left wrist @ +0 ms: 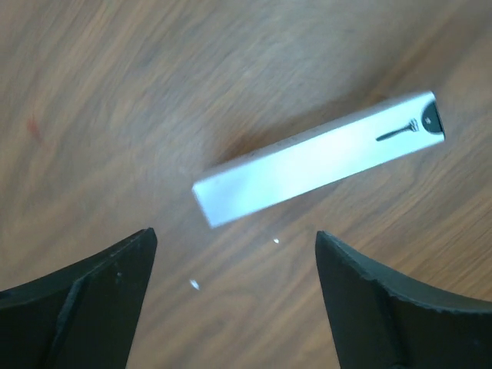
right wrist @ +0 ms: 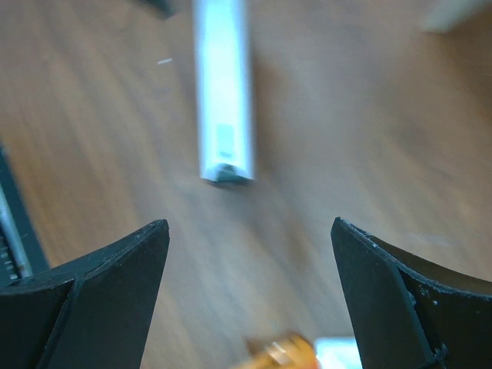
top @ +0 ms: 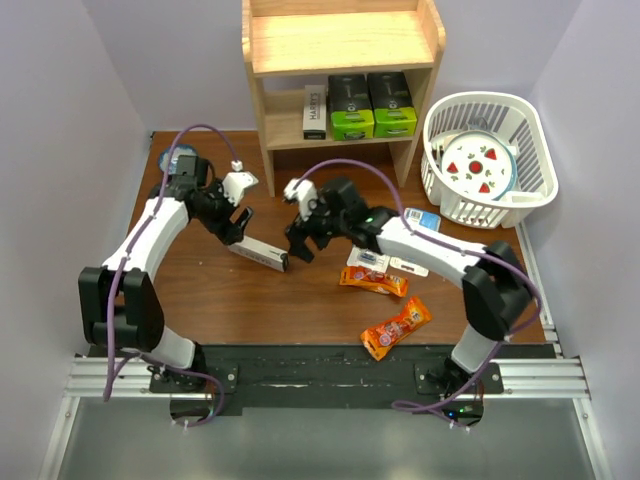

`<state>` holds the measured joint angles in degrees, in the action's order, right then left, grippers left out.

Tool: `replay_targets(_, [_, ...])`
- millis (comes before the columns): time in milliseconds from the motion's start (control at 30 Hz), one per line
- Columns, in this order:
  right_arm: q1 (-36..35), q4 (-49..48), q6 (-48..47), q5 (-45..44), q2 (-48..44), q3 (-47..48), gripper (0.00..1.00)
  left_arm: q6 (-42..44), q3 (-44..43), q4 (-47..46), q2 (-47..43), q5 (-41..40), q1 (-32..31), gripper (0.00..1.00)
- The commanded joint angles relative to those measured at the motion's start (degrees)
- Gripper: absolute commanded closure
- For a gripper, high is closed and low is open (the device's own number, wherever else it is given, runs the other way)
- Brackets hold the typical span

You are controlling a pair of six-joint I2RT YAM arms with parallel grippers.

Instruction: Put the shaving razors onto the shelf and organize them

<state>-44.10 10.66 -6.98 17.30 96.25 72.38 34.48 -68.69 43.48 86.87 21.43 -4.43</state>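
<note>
A long pale razor box (top: 258, 253) lies flat on the brown table between my two grippers; a small razor picture is printed at one end (left wrist: 319, 157). My left gripper (top: 238, 227) hovers open just left of it (left wrist: 234, 257), nothing between its fingers. At the box's right end, my right gripper (top: 299, 246) is open and empty (right wrist: 250, 238); that end (right wrist: 224, 92) shows ahead of the fingers. The wooden shelf (top: 345, 45) holds a HARRY'S box (top: 315, 112) and two black boxes with green ends (top: 351, 106) (top: 391, 104) on its lower board. Two blister cards (top: 421, 218) (top: 385, 262) lie by the right arm.
Two orange snack packets (top: 374, 281) (top: 396, 328) lie on the table at the front right. A white slatted basket (top: 520, 125) with a plate in it stands right of the shelf. A blue item (top: 172, 157) sits behind the left arm.
</note>
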Motion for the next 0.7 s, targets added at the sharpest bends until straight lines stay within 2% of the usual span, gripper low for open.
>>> replay_targets(0, [-6.25,-4.32,0.91,0.54,4.91,4.34,0.09,-22.37,0.13,0.63,-3.72,-7.35,2.75,0.09])
replay_targets(67, [-7.66,-4.68,1.53,-1.29,8.23,6.18,0.08,-27.95,0.74,0.64,-4.69,-5.01,7.74,0.07])
replay_targets(100, [-8.37,-4.5,1.71,-2.17,9.47,6.98,0.08,-32.67,1.44,-0.49,-6.17,-2.91,12.2,0.06])
replay_targets(200, [-8.64,-4.59,3.81,-6.74,13.52,9.97,0.08,-38.15,3.2,-1.73,-8.46,1.14,18.81,0.05])
replay_targets(300, [-8.64,-4.15,3.99,-9.9,16.59,12.52,0.09,-42.63,4.61,-4.97,-11.79,5.01,21.55,0.05])
replay_targets(533, [-8.64,-3.27,3.03,-15.19,19.94,13.32,0.15,-53.19,19.1,-19.83,-19.1,13.1,21.92,0.09])
replay_targets(567, [-8.55,-3.27,2.59,-15.28,20.03,13.14,0.17,-54.59,20.33,-21.49,-19.02,14.5,21.92,0.09])
replay_targets(667, [-7.85,-3.45,3.63,-13.0,20.47,11.91,0.33,-57.67,24.2,-24.49,-18.23,16.0,21.92,0.1])
